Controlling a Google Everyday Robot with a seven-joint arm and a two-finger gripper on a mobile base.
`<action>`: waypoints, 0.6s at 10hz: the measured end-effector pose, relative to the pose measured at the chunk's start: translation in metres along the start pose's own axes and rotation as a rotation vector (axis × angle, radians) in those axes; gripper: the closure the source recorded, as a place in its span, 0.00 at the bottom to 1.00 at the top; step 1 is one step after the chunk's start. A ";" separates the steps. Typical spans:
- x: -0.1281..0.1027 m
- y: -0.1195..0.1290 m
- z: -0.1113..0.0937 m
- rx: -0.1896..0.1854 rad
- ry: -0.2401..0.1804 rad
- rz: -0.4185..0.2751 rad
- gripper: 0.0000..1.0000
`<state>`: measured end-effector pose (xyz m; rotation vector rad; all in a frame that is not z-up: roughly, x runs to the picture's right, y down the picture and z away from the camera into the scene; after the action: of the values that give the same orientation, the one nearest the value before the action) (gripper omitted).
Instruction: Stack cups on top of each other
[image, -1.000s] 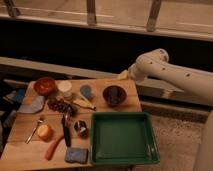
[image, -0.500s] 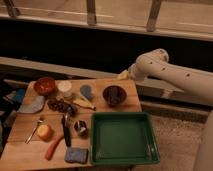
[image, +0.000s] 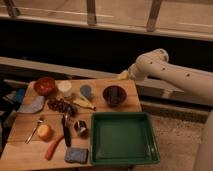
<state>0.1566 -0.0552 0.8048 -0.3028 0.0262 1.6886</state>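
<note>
A white cup (image: 64, 88) and a pale blue-grey cup (image: 86, 91) stand apart, side by side, near the back of the wooden table (image: 30, 145). The white arm reaches in from the right. My gripper (image: 123, 75) is at the table's back right edge, above and to the right of the blue-grey cup, close to the dark brown bowl (image: 114, 95).
A green tray (image: 122, 137) sits at the front right. A red bowl (image: 44, 85), grapes (image: 60, 105), banana (image: 82, 103), shiny metal cup (image: 80, 128), knife (image: 65, 131), spoon (image: 35, 130), orange fruit (image: 44, 131), carrot (image: 54, 146), blue sponge (image: 75, 155) and blue cloth (image: 32, 105) lie on the table.
</note>
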 end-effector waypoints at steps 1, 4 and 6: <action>0.000 0.000 0.000 0.000 0.000 0.000 0.20; 0.000 0.000 0.001 -0.002 0.001 -0.001 0.20; -0.002 0.006 0.006 -0.028 0.017 -0.026 0.20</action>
<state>0.1495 -0.0568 0.8104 -0.3367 0.0113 1.6620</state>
